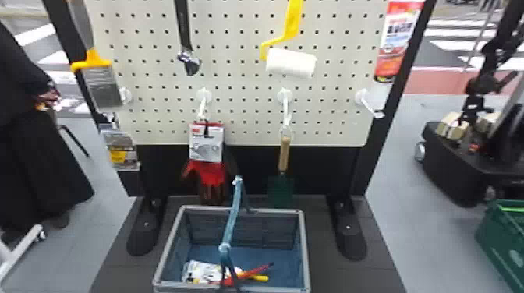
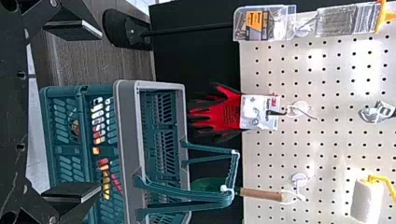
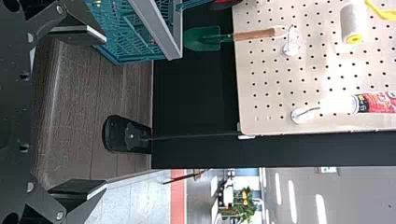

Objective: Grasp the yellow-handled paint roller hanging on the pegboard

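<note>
The paint roller hangs high on the white pegboard (image 1: pixel 241 117), right of centre, its yellow handle (image 1: pixel 291 21) above the white roller sleeve (image 1: pixel 291 62). The sleeve also shows in the left wrist view (image 2: pixel 366 200) and in the right wrist view (image 3: pixel 352 21). My left gripper (image 2: pixel 70 112) is open, low and well short of the board, facing the basket. My right gripper (image 3: pixel 74 112) is open too, low by the board's right foot, with nothing between its fingers.
A grey-rimmed blue basket (image 1: pixel 168 245) with a few tools sits on the floor before the board. Red gloves (image 1: pixel 208 171), a green trowel (image 1: pixel 281 183), a yellow-handled brush (image 1: pixel 99 78) and a wrench (image 1: pixel 189 58) hang nearby. A person stands left; a green crate (image 1: pixel 503 237) sits right.
</note>
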